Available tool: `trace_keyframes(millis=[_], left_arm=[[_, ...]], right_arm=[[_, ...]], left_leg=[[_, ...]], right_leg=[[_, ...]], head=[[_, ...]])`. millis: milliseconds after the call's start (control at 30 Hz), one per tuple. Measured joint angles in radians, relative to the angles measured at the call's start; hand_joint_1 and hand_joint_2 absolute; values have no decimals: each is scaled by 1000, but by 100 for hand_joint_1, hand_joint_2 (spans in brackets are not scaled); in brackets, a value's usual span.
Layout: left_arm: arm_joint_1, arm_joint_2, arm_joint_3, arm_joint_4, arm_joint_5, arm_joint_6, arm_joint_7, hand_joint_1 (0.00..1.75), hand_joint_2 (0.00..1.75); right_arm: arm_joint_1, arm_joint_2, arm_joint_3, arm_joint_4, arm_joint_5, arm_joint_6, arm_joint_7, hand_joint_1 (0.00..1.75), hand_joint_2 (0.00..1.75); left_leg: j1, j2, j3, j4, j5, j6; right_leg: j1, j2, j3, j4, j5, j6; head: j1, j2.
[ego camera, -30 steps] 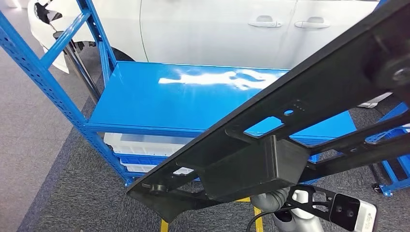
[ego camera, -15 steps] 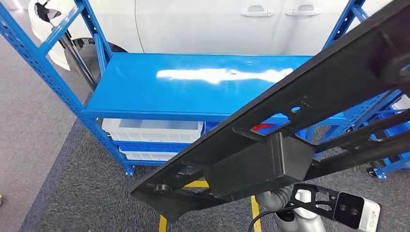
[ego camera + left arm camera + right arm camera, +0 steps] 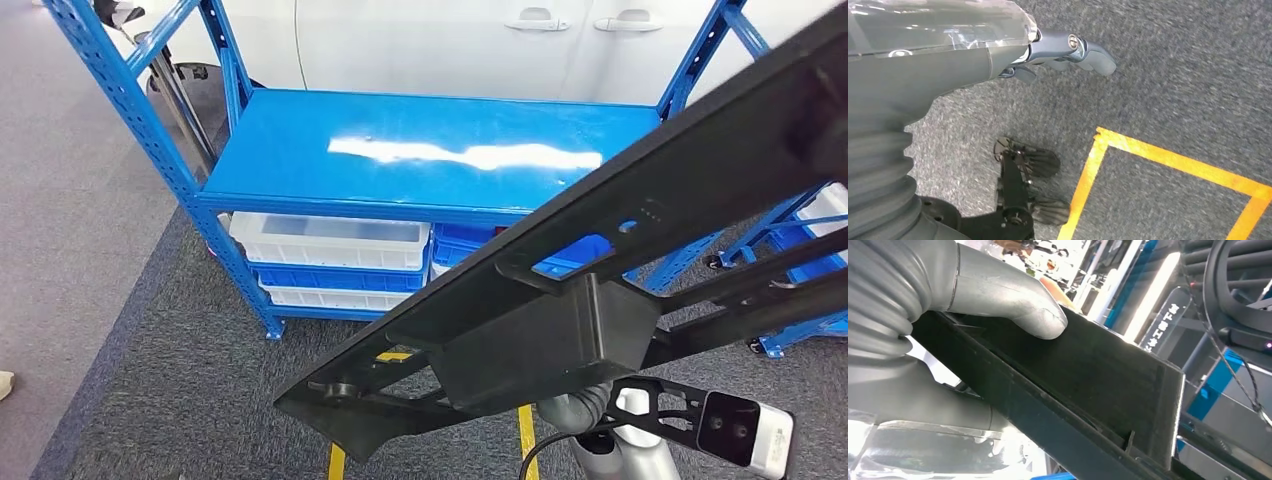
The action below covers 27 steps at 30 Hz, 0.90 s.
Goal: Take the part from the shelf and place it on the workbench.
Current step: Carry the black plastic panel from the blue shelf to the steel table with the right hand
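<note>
You are in the carry step: your right hand (image 3: 998, 305) is clamped on the black part (image 3: 560, 310), clear of the blue shelf (image 3: 420, 150). Your left hand (image 3: 1068, 52) hangs over the carpet holding nothing, fingers apart. Next, you likely need to turn toward the workbench.

black part's (image 3: 620, 250) upper end beyond the frame edge, right hand's (image 3: 998, 295) fingers behind it

A grey ribbed cover and a smooth silver-grey thumb are seen on the right hand (image 3: 998, 295). The left hand (image 3: 1068, 52) is formed of grey-blue fingers with a round screw, under clear film. A black cable is possibly attached to the silver right arm (image 3: 610, 455).
</note>
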Motion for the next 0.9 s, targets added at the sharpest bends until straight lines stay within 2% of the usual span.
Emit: trace_keyframes(millis=[33,67,100,133,167,200,233,267,300,333,400,433,500,533,567,600,633,667,700,767,800,900], left_arm=[[0,-1,1,0,-1,4,1,0,175],[0,-3,2,0,-1,6,3,0,175],[1,-5,3,0,0,8,6,0,175],[1,-7,4,0,1,8,11,0,175],[2,-9,6,0,2,9,15,0,175],[1,-12,7,0,3,10,19,0,175],[1,-14,9,0,4,13,24,0,175],[1,-16,11,0,5,16,28,0,175],[1,-18,14,0,6,20,33,0,175],[0,-19,17,0,7,23,37,0,175],[1,-19,23,0,9,26,43,0,175],[1,-20,25,0,10,27,46,0,175],[2,-21,27,0,10,28,49,0,175],[2,-22,28,0,10,29,50,0,175],[3,-22,29,0,10,29,50,0,175],[3,-22,30,0,9,29,50,0,175],[3,-22,31,0,9,29,50,0,175],[4,-22,32,0,8,30,49,0,175],[3,-22,33,0,7,30,49,0,175],[3,-22,37,0,5,30,48,0,175],[3,-22,38,0,5,30,48,0,175],[3,-24,42,0,4,30,48,0,175]], right_arm=[[0,-1,-2,2,0,0,0,175,175],[-1,-3,-2,5,0,-1,0,175,175],[-1,-4,-2,8,0,-2,0,175,175],[-1,-5,-2,11,0,-3,0,175,175],[-2,-6,-2,13,0,-4,0,175,175],[-4,-7,-2,15,0,-6,0,175,175],[-7,-7,-2,16,0,-8,0,175,175],[-10,-8,-2,17,-1,-9,0,175,175],[-14,-8,-2,19,-1,-11,0,175,175],[-17,-8,-2,20,-1,-13,0,175,175],[-20,-9,-2,24,-2,-14,0,175,175],[-23,-9,-2,26,-3,-14,0,175,175],[-27,-9,-2,28,-6,-13,0,175,175],[-28,-10,-3,30,-8,-13,0,175,175],[-28,-10,-3,31,-11,-11,0,175,175],[-28,-10,-4,32,-13,-8,0,175,175],[-28,-10,-7,33,-14,-3,0,175,175],[-28,-10,-10,33,-15,4,0,175,175],[-28,-10,-15,33,-15,12,0,175,175],[-28,-10,-27,32,-15,25,0,175,175],[-28,-10,-33,32,-15,29,0,175,175],[-29,-10,-46,31,-15,34,0,175,175]], left_leg=[[0,0,-15,1,10,2],[0,0,-31,1,20,1],[0,0,-46,2,29,0],[0,0,-59,2,39,-3],[0,0,-71,3,48,-5],[0,0,-79,5,55,-8],[-2,0,-86,7,61,-12],[-3,0,-91,10,67,-17],[-4,0,-94,11,73,-22],[-4,0,-95,11,78,-28],[-2,0,-100,16,81,-40],[0,-1,-109,34,65,-45],[3,-2,-147,131,-5,-53],[4,-2,-172,199,-45,-56],[5,-2,-192,260,-72,-59],[5,-2,-198,293,-80,-61],[5,-2,-186,290,-70,-61],[5,-2,-156,250,-46,-60],[5,-2,-114,185,-17,-57],[2,-3,-41,66,10,-47],[0,-3,-24,34,10,-42],[1,-2,-23,11,10,-26]], right_leg=[[-2,0,-17,65,-44,4],[-4,0,-28,122,-63,7],[-6,0,-28,159,-58,8],[-7,0,-13,162,-32,9],[-8,0,20,129,1,8],[-8,0,69,66,22,4],[-6,0,122,-10,25,0],[-4,0,166,-77,15,-6],[-1,0,192,-122,1,-12],[2,0,201,-143,-7,-17],[0,-1,197,-150,1,-32],[-1,-2,194,-153,8,-40],[-2,-5,184,-154,20,-52],[-1,-5,177,-154,24,-55],[1,-6,171,-152,28,-56],[1,-6,164,-149,31,-56],[2,-6,159,-145,33,-55],[2,-5,154,-141,34,-54],[2,-5,152,-138,34,-52],[4,-5,147,-133,34,-46],[5,-5,144,-131,35,-42],[6,-5,139,-127,36,-24]], head=[[0,0],[0,0],[0,0],[0,0],[0,0],[0,0],[0,0],[0,0],[0,0],[0,0],[0,0],[0,0],[0,0],[0,0],[0,0],[0,0],[0,0],[0,0],[0,0],[0,0],[0,0],[0,0]])
